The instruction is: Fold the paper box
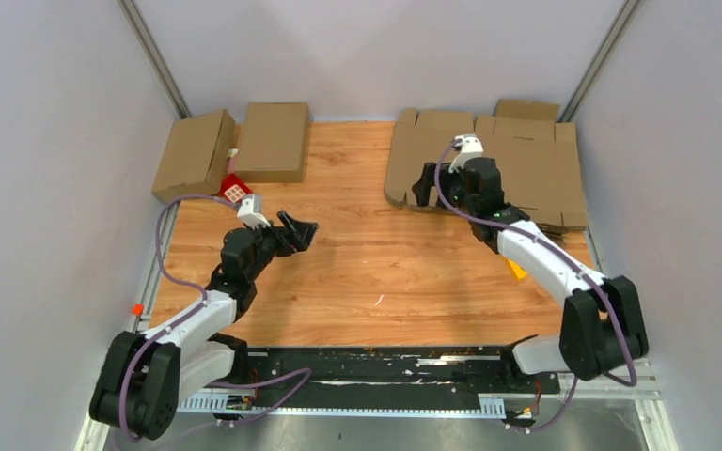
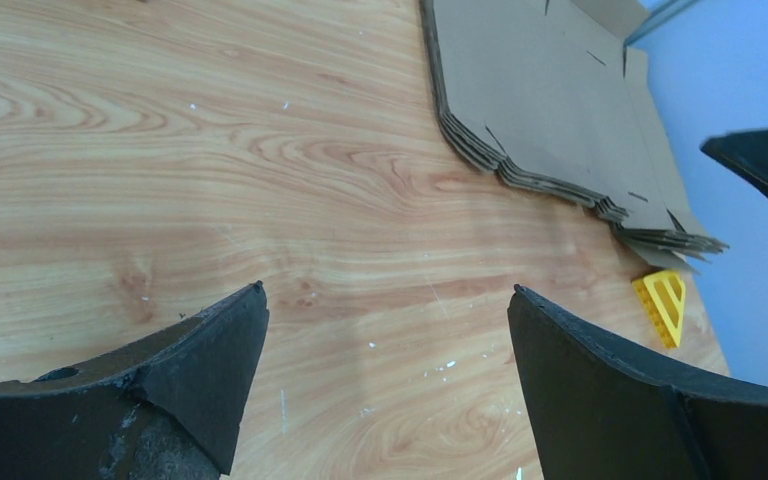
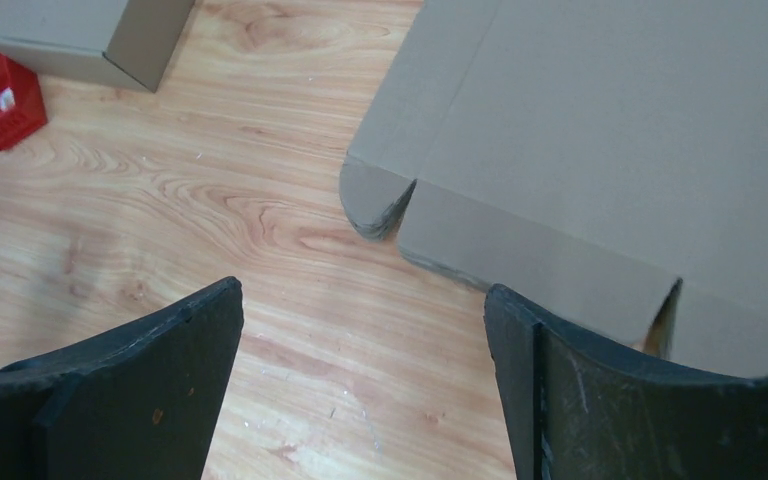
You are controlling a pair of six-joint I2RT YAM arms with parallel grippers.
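Matte black fingers (image 3: 140,380) of the right gripper (image 1: 426,185) are hanging spread wide, grasping nothing, at the near-left edge of the stack of flat corrugated cardboard blanks (image 1: 512,150), which is lying far right on the wood-grain table (image 1: 376,282). The left gripper (image 1: 296,230) is gaping empty above bare wood. Two closed folded boxes (image 1: 271,141) are sitting far left.

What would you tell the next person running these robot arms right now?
Left gripper: fingers open, empty, above bare table.
Right gripper: fingers open, empty, at the left edge of the stack of flat cardboard blanks, far right.
Two closed cardboard boxes sit far left.
Done: no blank is picked up yet.
Left: pull one blank, fold it into a box.
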